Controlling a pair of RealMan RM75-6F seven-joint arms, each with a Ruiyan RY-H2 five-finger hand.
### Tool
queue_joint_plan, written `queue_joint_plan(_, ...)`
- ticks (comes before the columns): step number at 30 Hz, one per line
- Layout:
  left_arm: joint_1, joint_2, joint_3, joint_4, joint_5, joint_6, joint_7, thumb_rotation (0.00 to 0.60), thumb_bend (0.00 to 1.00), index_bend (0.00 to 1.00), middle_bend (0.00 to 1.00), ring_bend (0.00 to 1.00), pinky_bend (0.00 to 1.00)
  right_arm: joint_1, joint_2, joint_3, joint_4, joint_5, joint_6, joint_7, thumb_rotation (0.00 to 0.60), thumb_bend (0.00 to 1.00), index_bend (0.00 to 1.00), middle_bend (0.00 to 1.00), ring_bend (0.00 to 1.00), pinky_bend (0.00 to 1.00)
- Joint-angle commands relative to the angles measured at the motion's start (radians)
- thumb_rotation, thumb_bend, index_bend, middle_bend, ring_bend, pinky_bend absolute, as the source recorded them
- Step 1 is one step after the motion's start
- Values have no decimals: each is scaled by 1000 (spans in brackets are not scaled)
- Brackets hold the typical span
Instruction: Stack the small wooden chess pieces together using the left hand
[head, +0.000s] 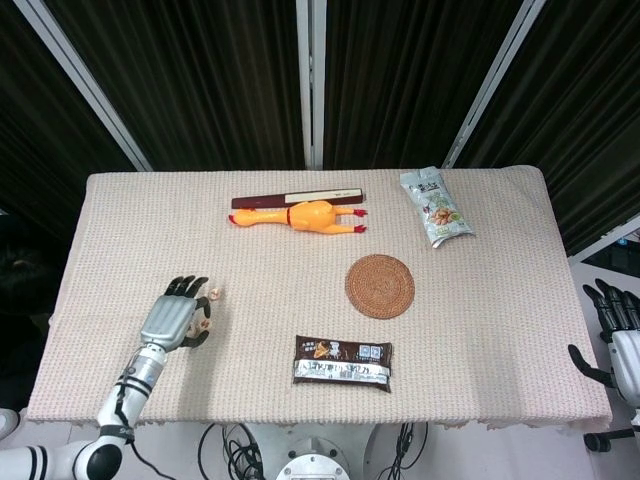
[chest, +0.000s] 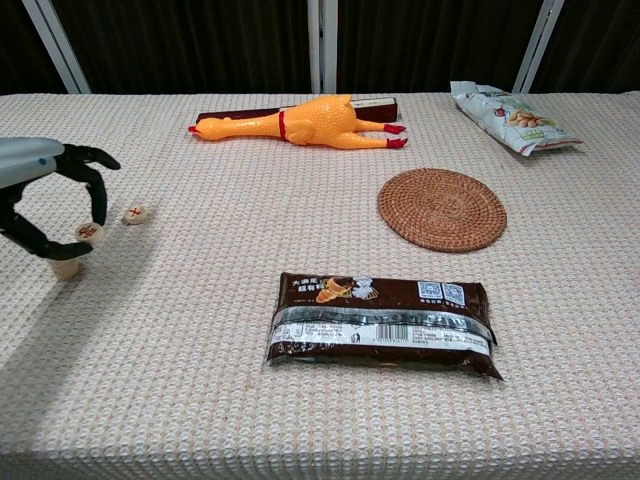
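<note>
The left hand (chest: 45, 205) pinches one chess piece (chest: 88, 233) just above the small stack (chest: 65, 266); a loose piece (chest: 135, 213) lies beside, toward the counter's (chest: 300, 420) middle; the right hand (head: 612, 335) hangs idle, fingers apart.

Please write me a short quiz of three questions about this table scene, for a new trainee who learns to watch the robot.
1. True or false: the left hand holds a chess piece above another piece on the cloth.
2. What lies directly in front of the rubber chicken, nearest the chest camera?
A. woven coaster
B. dark snack bar
C. nut bag
3. Fill in: one loose piece lies to the ____ of the left hand in the chest view.

Key
1. True
2. B, the dark snack bar; the woven coaster and nut bag lie further right.
3. Right
</note>
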Motion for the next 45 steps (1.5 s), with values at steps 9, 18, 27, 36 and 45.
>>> queue_joint_plan(9,42,18,21,16,29,16,-49,600,276,502,67,0,0,3,-5,-1,-5,4,-9,-18,600,265,0,0,0,0)
queue_joint_plan(18,50,2,21,51,44,-1,-71,600,275,497,67,0,0,1,-1,-1,-5,3,-2,-12,600,264,0,0,0,0)
queue_joint_plan(27,55,0,9,70,27,-9,-75,600,275,491,67,0,0,-2,2,-3,-7,-1,2,-12,600,264,0,0,0,0)
queue_joint_plan(36,61,8,9,73,39,-21,-93,600,275,479,67,0,0,-5,1,-8,-8,-12,9,-14,600,264,0,0,0,0)
queue_joint_plan(45,59,2,4,79,26,-30,-78,600,276,474,67,0,0,-4,0,-6,-9,-7,8,-19,600,264,0,0,0,0)
